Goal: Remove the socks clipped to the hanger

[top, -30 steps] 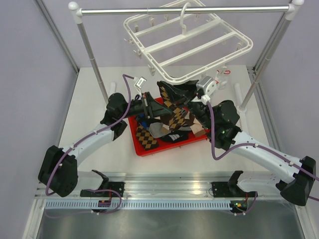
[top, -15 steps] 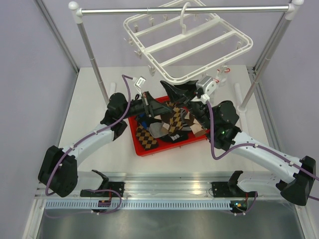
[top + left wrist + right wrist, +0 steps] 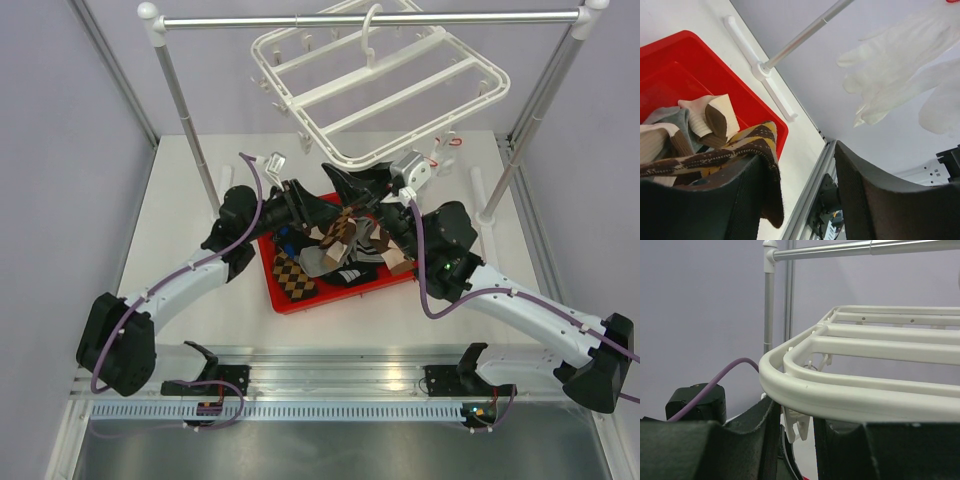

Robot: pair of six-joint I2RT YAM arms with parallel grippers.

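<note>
**Left fingers (image 3: 700, 210) open with argyle sock (image 3: 725, 150) draped on one; right fingers (image 3: 715, 450) on a hanger (image 3: 850, 402) clip (image 3: 797, 427)**

Overhead: the white hanger hangs tilted from the silver rail (image 3: 250, 21) at 12 o'clock, over the far part of the bench (image 3: 172, 195). The red tray (image 3: 675, 55) sits mid-bench, below the hanger's near edge.

Left fingers: at the tray's 11 o'clock side, spread apart, nothing between them. The argyle sock lies over the edge of one finger. One end hangs past that finger and the rest trails into the tray.

In the tray, piled and overlapping:
- brown-cream striped sock (image 3: 710, 117)
- grey sock (image 3: 670, 120)
- black sock (image 3: 350, 275) with white marks
- second argyle sock (image 3: 290, 272) at the tray's 7 o'clock corner

Right fingers: raised at the tray's 1 o'clock, up against the hanger's near rim. In the wrist view the gap between them is narrow. A white clip hanging under the rim sits in that gap and nearly fills it. It reads as pinched, though contact on one side is hard to confirm.

White gloves (image 3: 900, 55) hang at 1–2 o'clock in the left wrist view, well apart from the fingers.
</note>
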